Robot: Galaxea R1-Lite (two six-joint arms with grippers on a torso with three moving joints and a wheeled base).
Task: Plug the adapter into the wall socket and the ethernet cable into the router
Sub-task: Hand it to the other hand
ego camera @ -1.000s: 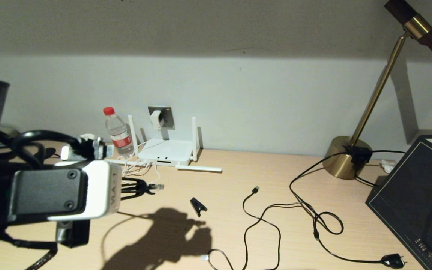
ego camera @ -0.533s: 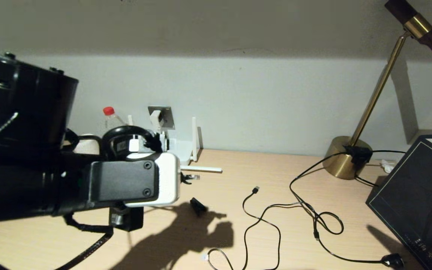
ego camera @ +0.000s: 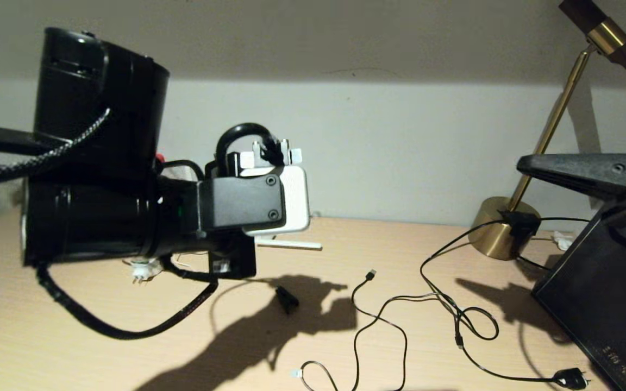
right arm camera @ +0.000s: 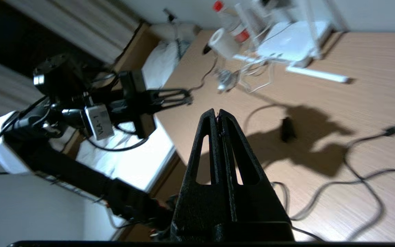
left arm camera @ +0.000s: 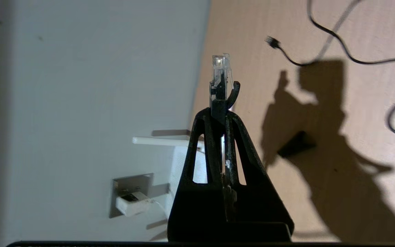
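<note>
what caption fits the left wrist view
Left claw pinching the ethernet cable, adapter in the wall socket.

The left gripper [left arm camera: 222, 113] is raised above the desk [ego camera: 345, 326] at the left, pinching the ethernet cable [left arm camera: 220, 80] just behind its plug, which sticks out past the fingertips; behind it the adapter [left arm camera: 133, 203] sits in the wall socket [left arm camera: 129, 181], with the router [right arm camera: 291, 41] on the desk just below against the wall, a bottle [right arm camera: 230, 20] to its left. The right gripper [right arm camera: 219, 118] hangs over the desk's right side, jaws together, well apart from the left; loose cords [ego camera: 400, 309] lie between them on the desk, a lamp base [ego camera: 500, 228] behind at right.
</note>
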